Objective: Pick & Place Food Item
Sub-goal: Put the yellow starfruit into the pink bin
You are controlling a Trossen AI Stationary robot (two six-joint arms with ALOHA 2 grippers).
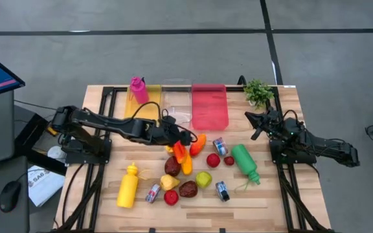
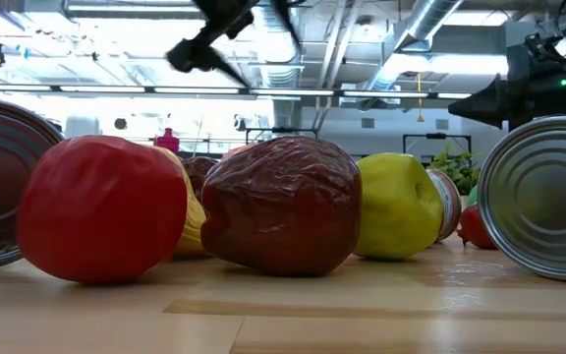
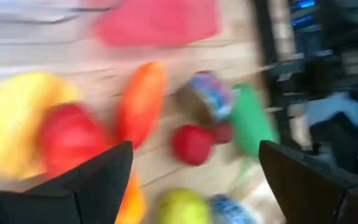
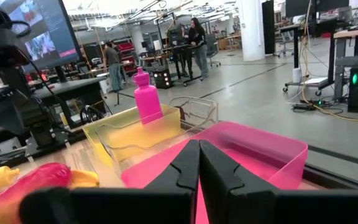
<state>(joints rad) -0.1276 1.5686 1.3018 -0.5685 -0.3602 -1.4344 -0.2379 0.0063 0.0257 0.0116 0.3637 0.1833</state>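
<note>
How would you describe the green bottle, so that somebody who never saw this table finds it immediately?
Start at the pink bin at the table's back edge, the rightmost of three bins. Move toward the front, past the small can: the green bottle lies on its side there. It is the only green bottle; the other bottles are yellow and pink.

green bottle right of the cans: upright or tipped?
Tipped. In the high view the green bottle lies on its side on the table, cap end away from the bins.
</note>
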